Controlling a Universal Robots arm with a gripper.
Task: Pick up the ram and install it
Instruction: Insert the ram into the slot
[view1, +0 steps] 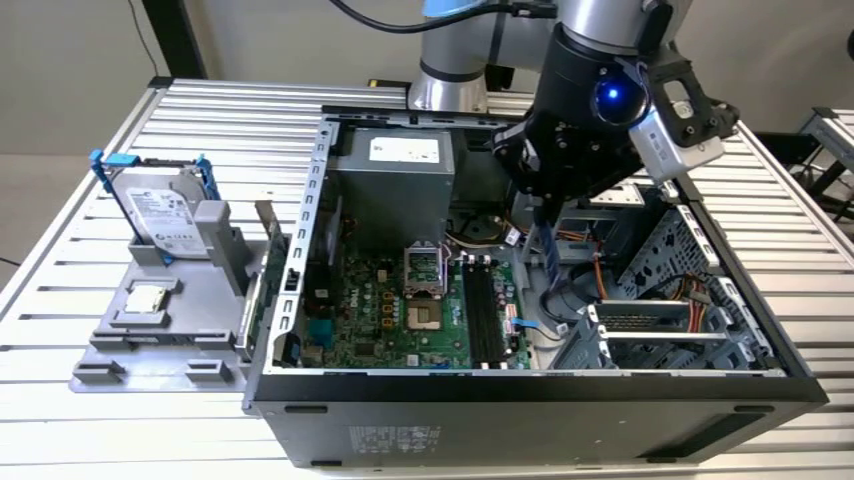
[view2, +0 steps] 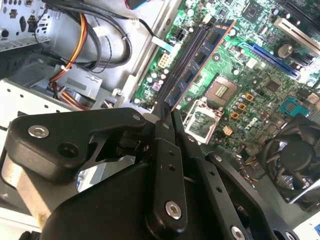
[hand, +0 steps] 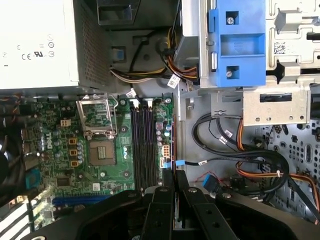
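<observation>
My gripper (view1: 542, 222) reaches down into the open computer case (view1: 534, 385) and is shut on the ram (view1: 549, 262), a thin dark blue stick hanging upright from the fingers. It hovers above the motherboard, a little to the exterior view's right of the long black memory slots (view1: 483, 312). In the second wrist view the ram (view2: 200, 62) runs out from the closed gripper (view2: 167, 114) alongside the slots (view2: 186, 57). The first wrist view shows the ram (hand: 172, 145) edge-on, beside the slots (hand: 145, 145), with the gripper (hand: 174, 176) clamped on it.
A grey power supply (view1: 394, 172) stands at the back of the case and the CPU socket (view1: 424, 290) lies next to the slots. Drive cage and cables (view1: 654, 320) crowd the exterior view's right. A hard drive with blue rails (view1: 167, 215) stands on a grey fixture outside.
</observation>
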